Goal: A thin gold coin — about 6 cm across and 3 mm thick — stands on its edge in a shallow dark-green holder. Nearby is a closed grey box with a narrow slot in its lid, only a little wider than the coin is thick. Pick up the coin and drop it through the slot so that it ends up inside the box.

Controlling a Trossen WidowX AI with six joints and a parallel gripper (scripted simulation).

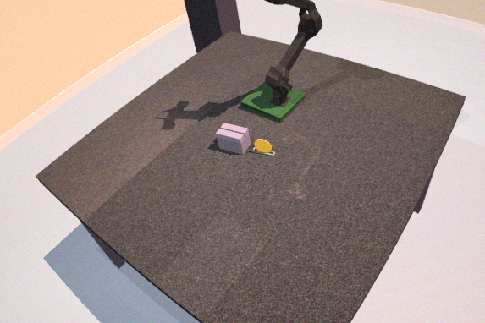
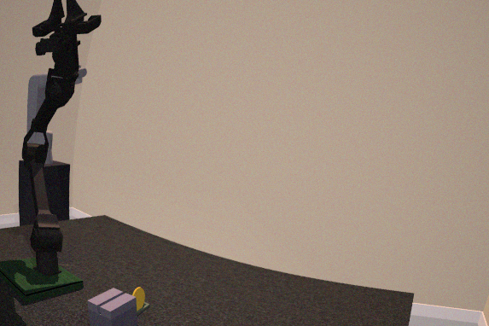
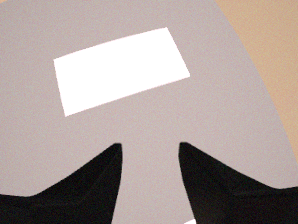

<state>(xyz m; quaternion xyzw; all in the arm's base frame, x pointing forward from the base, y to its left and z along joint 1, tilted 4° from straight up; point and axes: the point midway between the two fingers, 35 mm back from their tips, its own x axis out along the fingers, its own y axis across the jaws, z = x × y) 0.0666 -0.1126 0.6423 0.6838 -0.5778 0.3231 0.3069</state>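
The gold coin [image 1: 262, 145] [image 2: 138, 296] stands on its edge in the shallow dark-green holder [image 1: 269, 153] [image 2: 145, 305] near the middle of the table. The grey box [image 1: 233, 138] [image 2: 112, 306] stands right beside it, its lid slot [image 1: 234, 130] facing up. My gripper [image 2: 65, 6] [image 3: 150, 149] is raised high above the arm's base and points up at the ceiling, far from the coin and the box. Its fingers stand partly apart with nothing between them. In the top view the gripper is out of the frame.
The arm stands on a green base plate [image 1: 294, 102] [image 2: 9, 273] at the back of the dark table [image 1: 238, 232]. A dark pillar [image 1: 208, 21] [image 2: 58, 188] stands behind the table. The wrist view shows a grey ceiling with white light panels [image 3: 120, 70].
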